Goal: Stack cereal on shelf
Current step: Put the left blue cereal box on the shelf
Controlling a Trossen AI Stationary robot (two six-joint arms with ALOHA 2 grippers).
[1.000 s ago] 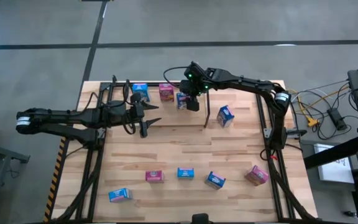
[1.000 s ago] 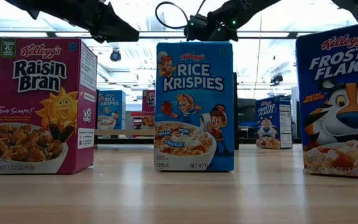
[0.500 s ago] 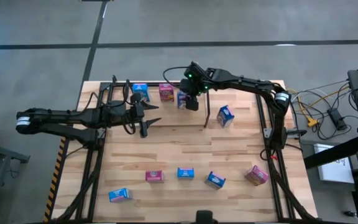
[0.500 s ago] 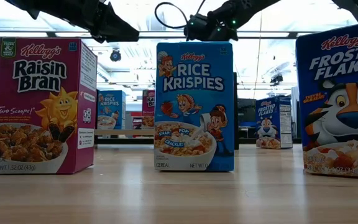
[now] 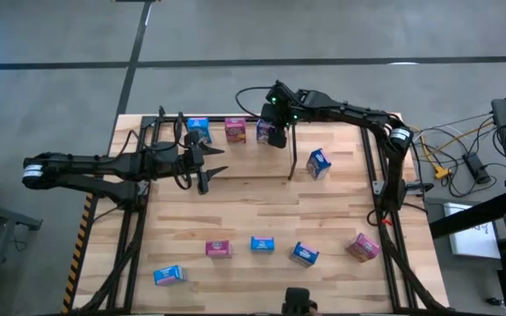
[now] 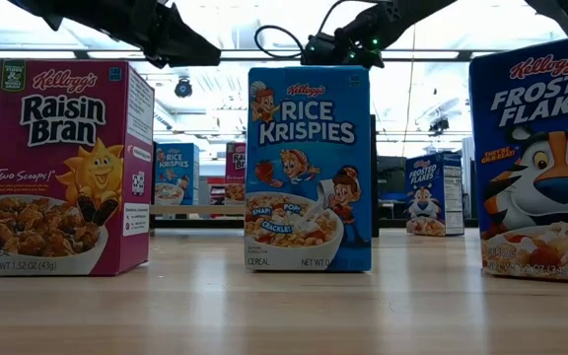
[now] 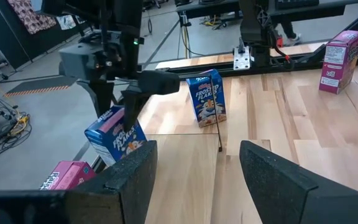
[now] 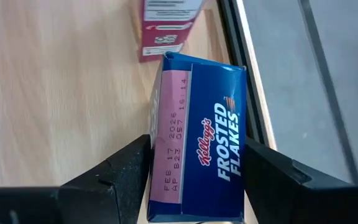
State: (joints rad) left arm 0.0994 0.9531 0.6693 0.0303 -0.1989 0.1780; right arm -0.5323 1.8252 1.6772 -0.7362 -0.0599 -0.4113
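Observation:
My right gripper is at the table's far edge, shut on a blue Frosted Flakes cereal box. The box hangs tilted beside a pink box, which stands on the wooden shelf. A blue box also stands there. Another blue box stands on the table by an upright rod. My left gripper waits open above the table's left half, and nothing is between its fingers. My right gripper pinches the Frosted Flakes box by its two broad faces, one finger on each, near the box's upper end. The fingers come from above, slanting down toward the left. The box hangs tilted below them.
Several small boxes stand along the near side: pink, blue, blue, pink and blue. Slanted black frames run down both table sides. Bare wood lies in the middle of the table.
My right gripper has carried the blue box a short way toward the far edge and slightly to the right, turning at the wrist as it went. The box stays pinched between its fingers.

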